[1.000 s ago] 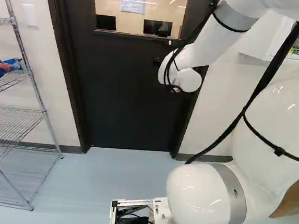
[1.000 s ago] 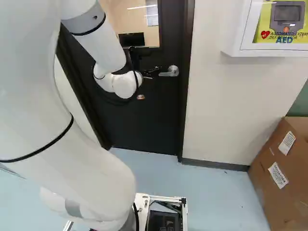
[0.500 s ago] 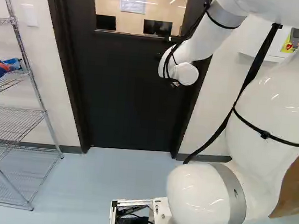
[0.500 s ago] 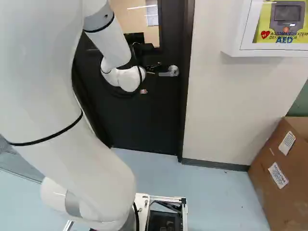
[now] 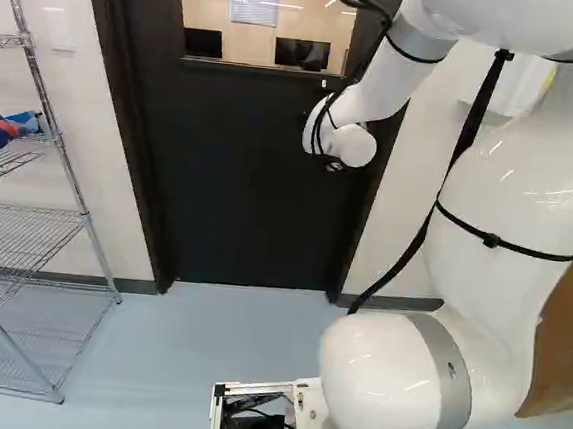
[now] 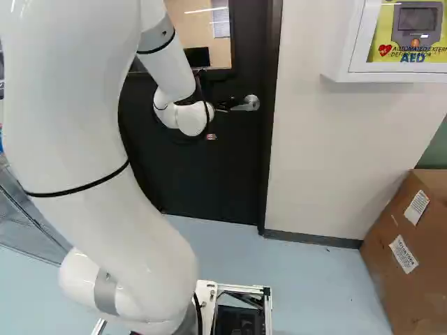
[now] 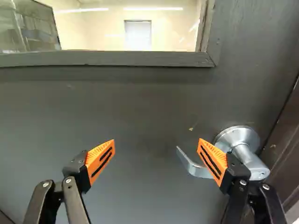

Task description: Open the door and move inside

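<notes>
"Gripper point(image 7: 156, 141) wide, nothing held, by your wrist view?"

"Confirmed. Handle point(image 7: 192, 167) lies partly behind one finger point(image 7: 216, 161), free end showing in the gap. Contact: you can't tell. Door point(image 5: 249, 181) shut ahead of you."

"Your step in hand?"

"Lining up on the handle, I'd judge. Next, you shift sideways toward its round plate point(image 7: 236, 135), bring a finger above it, then press down. Swing direction: undetermined; keep your base parked until the latch frees."

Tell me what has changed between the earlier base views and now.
The arm has shifted right in the right base view and left in the left one, bringing its wrist nearer the lever handle. The open jaws grip nothing. The base and closed door stayed put.
</notes>
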`<state>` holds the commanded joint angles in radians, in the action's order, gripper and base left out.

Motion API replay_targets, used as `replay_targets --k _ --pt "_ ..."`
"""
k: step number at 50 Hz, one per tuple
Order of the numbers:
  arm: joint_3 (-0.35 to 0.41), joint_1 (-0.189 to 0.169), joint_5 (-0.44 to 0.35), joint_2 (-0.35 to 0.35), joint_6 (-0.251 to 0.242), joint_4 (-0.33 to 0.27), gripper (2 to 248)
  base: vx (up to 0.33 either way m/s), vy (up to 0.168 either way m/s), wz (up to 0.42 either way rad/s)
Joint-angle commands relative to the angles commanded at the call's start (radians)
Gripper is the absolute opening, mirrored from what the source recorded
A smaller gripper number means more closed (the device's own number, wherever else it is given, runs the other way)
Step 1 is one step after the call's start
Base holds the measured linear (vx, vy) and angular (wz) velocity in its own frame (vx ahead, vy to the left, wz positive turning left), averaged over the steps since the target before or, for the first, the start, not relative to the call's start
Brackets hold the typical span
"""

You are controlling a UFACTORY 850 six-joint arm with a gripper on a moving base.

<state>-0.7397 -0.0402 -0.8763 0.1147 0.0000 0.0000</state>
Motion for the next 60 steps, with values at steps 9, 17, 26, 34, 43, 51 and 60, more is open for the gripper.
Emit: replay_targets --k 9,17,26,34,43,51,60 --pt "0.025 -0.013 0.0 -0.004 0.0 0.0 247 0.0 0.0 0.0" --pt "0.044 -0.024 0.0 -0.004 0.0 0.0 247 0.0 0.0 0.0" --pt "0.051 -0.026 0.0 0.009 0.0 0.0 247 0.0 0.0 0.0" --pt "0.054 -0.026 0.0 0.023 0.0 0.0 247 0.0 0.0 0.0" --pt "0.057 -0.026 0.0 0.04 0.0 0.0 247 0.0 0.0 0.0" --pt "0.059 -0.026 0.0 0.056 0.0 0.0 247 0.0 0.0 0.0" --pt "0.06 -0.026 0.0 0.07 0.0 0.0 247 0.0 0.0 0.0"
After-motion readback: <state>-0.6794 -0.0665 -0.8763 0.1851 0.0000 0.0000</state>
